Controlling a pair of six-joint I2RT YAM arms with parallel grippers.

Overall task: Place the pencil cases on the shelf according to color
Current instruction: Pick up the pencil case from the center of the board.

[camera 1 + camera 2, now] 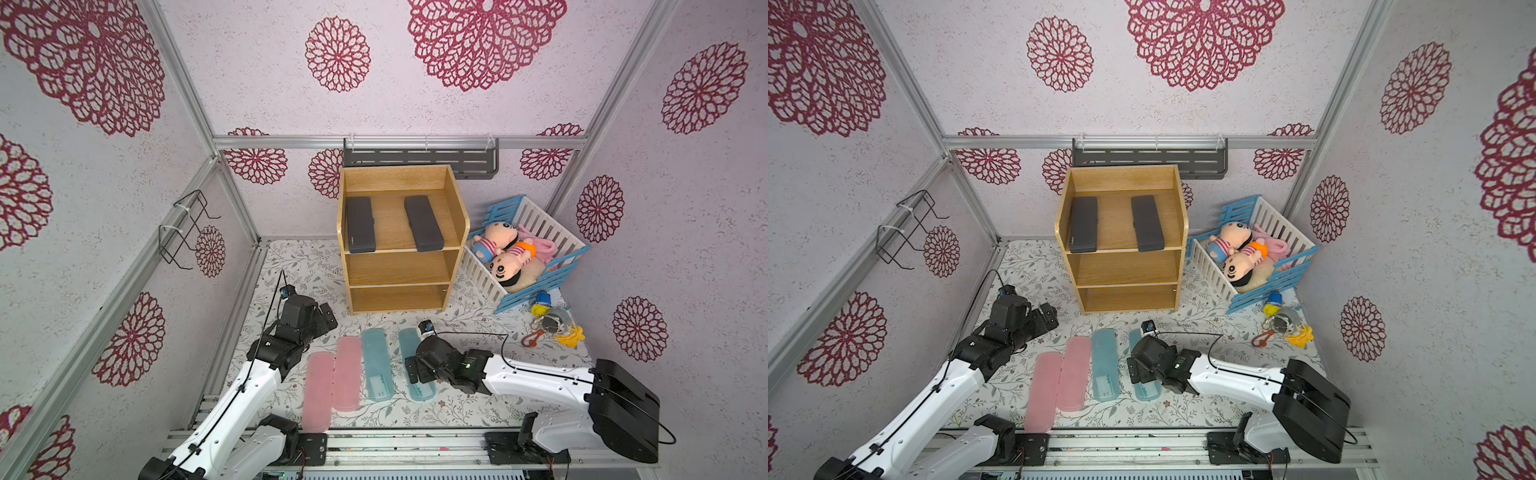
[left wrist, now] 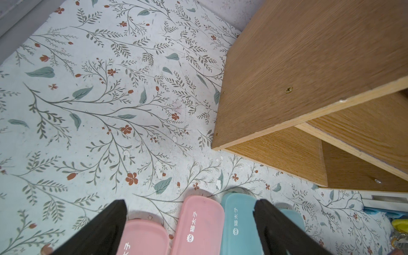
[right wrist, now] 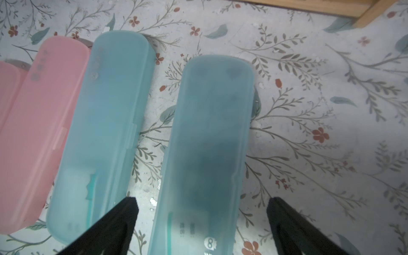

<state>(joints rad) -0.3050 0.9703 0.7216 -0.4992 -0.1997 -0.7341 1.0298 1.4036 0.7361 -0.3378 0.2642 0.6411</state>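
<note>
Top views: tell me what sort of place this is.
Probably a robot test cell dressed as a child's room: an aluminium frame holds flower-patterned wall panels, and a crate of plush dolls sits beside the wooden shelf on a floral tabletop.

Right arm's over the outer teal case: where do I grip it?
Across its narrow width near mid-length, from above at a slant. The teal case lies flat, long sides free, clear of the other teal case; the open right gripper hovers astride it.

two black cases (image 1: 360,224) lie flat on shelf (image 1: 397,270) top tier; two pink cases (image 1: 348,374), two teal cases (image 1: 376,365) lie parallel before it, seemingly closed.
</note>
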